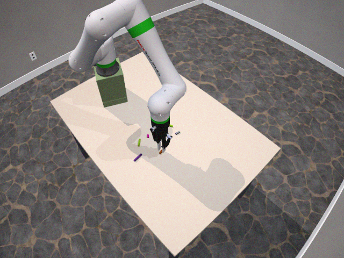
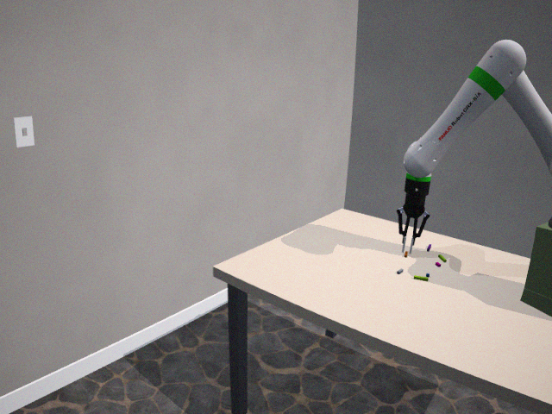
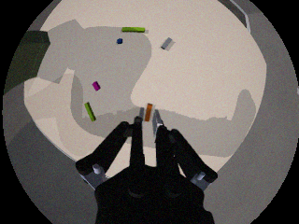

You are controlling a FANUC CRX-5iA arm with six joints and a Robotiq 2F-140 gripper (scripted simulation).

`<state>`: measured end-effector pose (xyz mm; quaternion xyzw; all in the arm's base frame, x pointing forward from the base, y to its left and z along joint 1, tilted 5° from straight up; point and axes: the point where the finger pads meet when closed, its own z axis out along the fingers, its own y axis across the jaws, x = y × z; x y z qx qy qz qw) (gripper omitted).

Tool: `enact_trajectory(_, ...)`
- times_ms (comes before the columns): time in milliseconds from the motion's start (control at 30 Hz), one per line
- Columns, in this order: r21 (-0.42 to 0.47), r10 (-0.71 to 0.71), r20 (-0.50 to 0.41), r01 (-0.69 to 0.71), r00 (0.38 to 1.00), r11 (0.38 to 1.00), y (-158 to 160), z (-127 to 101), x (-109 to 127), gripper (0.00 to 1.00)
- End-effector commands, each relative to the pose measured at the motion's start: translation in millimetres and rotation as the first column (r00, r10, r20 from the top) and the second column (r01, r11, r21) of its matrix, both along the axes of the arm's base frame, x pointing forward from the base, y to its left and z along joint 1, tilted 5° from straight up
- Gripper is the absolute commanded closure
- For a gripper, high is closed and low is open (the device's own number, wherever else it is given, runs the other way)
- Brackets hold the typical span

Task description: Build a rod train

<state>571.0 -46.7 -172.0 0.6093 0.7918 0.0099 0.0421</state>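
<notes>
My gripper [image 1: 161,149] [image 2: 407,252] [image 3: 148,114] points down with its fingers a little apart, open and holding nothing. The orange rod [image 1: 160,152] [image 2: 405,254] [image 3: 149,111] lies on the table at the fingertips; the wrist view shows it between them with a gap on each side. The magenta rod [image 1: 148,136] [image 2: 438,264] [image 3: 96,86] lies apart from it. The purple rod [image 1: 137,157] [image 2: 429,247] lies alone and is not seen in the wrist view. The grey rod [image 1: 177,133] [image 2: 399,271] [image 3: 166,44] and the blue rod [image 2: 427,274] [image 3: 120,41] lie separately.
One lime rod [image 1: 138,142] [image 2: 442,258] [image 3: 90,111] lies between the magenta and purple rods. Another lime rod [image 1: 171,126] [image 2: 421,278] [image 3: 133,29] lies near the blue rod. The arm's green base block [image 1: 112,90] stands on the table [image 1: 222,133].
</notes>
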Motion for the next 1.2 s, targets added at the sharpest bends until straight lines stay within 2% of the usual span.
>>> enact_trajectory(0,0.0,0.0,0.0,0.0,1.0,1.0,-0.1,-1.5,0.3,0.85)
enact_trajectory(433,0.0,0.0,0.0,0.0,1.0,1.0,-0.5,-12.9,1.2,0.85)
enact_trajectory(1167,0.0,0.0,0.0,0.0,1.0,1.0,-0.5,-13.9,1.3,0.85)
